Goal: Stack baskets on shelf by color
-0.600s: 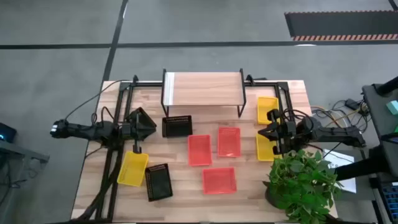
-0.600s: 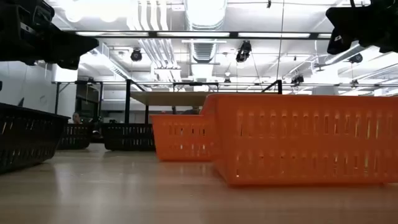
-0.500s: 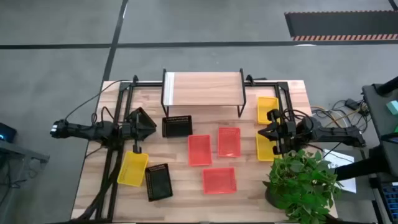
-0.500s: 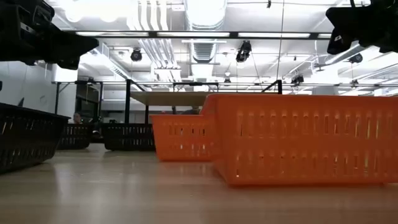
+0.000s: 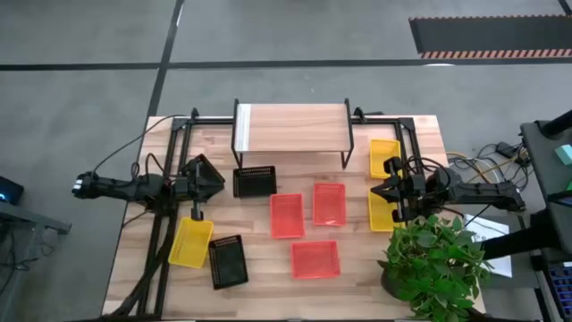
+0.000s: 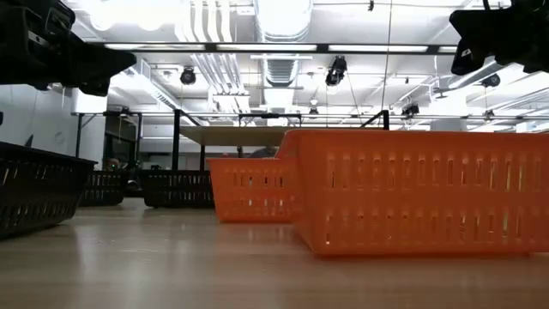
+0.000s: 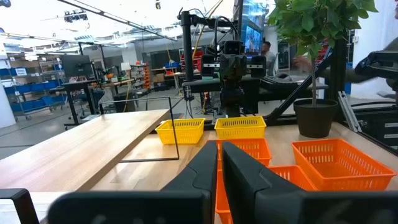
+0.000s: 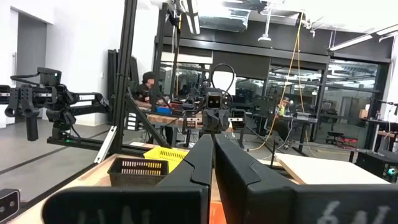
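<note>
Two tools, both pinched shut and holding nothing. Left tool (image 5: 204,175) hangs over the desk (image 5: 357,268) near its left edge; right tool (image 5: 386,191) hangs near the right edge, above the yellow pair.

Baskets, from the tools outward:
- Black basket (image 5: 254,182) just beside the left tool, in front of the shelf (image 5: 290,128).
- Yellow basket (image 5: 189,241) and a second black basket (image 5: 228,261) toward the front left corner, touching or nearly so.
- Two yellow baskets (image 5: 384,155) along the right edge, the nearer one partly under the right tool.
- Three red-orange baskets (image 5: 286,216) mid-desk, close together, none stacked.
- Eight counted from above.
- Shelf at the back edge, plank top bare.

Handling, as a judgement: thin slotted plastic, so light, fairly stiff, with some flex in the walls. Smooth plastic may slip. Best hold is one wall, a finger inside and one outside, mid-length of a side so it hangs level. Being light, a basket could skid on the wood if nudged. The plant (image 5: 435,259) crowds the front right corner.
</note>
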